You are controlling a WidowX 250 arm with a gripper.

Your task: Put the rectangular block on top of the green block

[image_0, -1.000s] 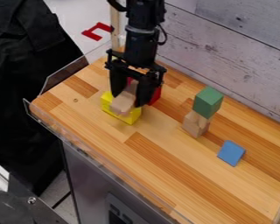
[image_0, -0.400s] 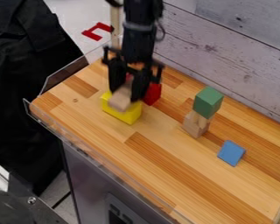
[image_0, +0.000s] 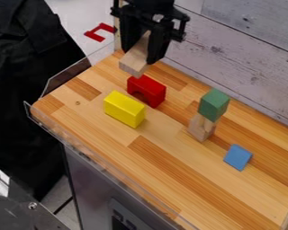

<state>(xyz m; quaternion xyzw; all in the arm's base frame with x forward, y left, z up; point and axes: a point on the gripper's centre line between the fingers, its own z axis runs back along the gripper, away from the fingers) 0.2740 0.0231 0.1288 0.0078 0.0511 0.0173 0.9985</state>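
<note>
Plank wall (image_0: 242,49) behind a wooden worktop (image_0: 188,173), with the rectangular block (image_0: 134,61) held up at the far left.
Clamped between the black fingers (image_0: 157,45), the bare-wood block tilts, its lower end jutting out to the near left, above the worktop; counted singly, there are one such block in the grip, one green block (image_0: 213,104) on bare-wood pieces (image_0: 200,128) at right, one red arch (image_0: 151,89), one yellow block (image_0: 124,110) and one blue block (image_0: 238,157).
</note>
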